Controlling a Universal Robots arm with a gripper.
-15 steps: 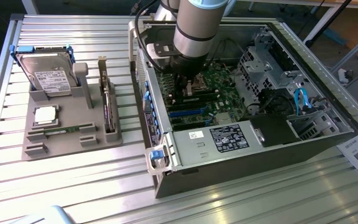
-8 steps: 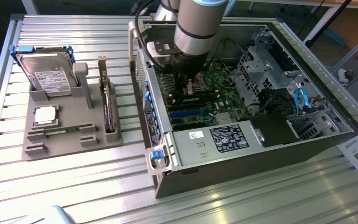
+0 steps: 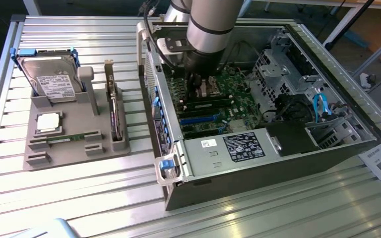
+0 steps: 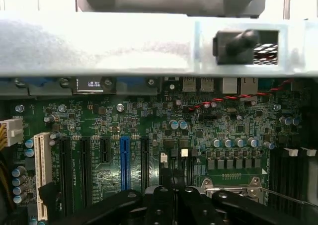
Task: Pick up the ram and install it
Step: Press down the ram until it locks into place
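Green motherboard (image 4: 149, 130) beneath shut gripper (image 4: 171, 185).

An open PC case (image 3: 257, 163) sat on a slatted metal table (image 3: 78, 198), side panel off, with the green motherboard (image 3: 233, 101) showing inside. The wrist view caught a blue expansion slot (image 4: 124, 161) on that board, with black slots either side and a white one (image 4: 41, 175) further over. Blue cables (image 3: 319, 106) ran by the drive cage. Off to the exterior view's left was a grey holder tray (image 3: 78, 148) with a hard drive (image 3: 50, 79) standing in it, a square silver processor chip (image 3: 48, 122) lying flat, and an expansion card (image 3: 114, 111) upright.
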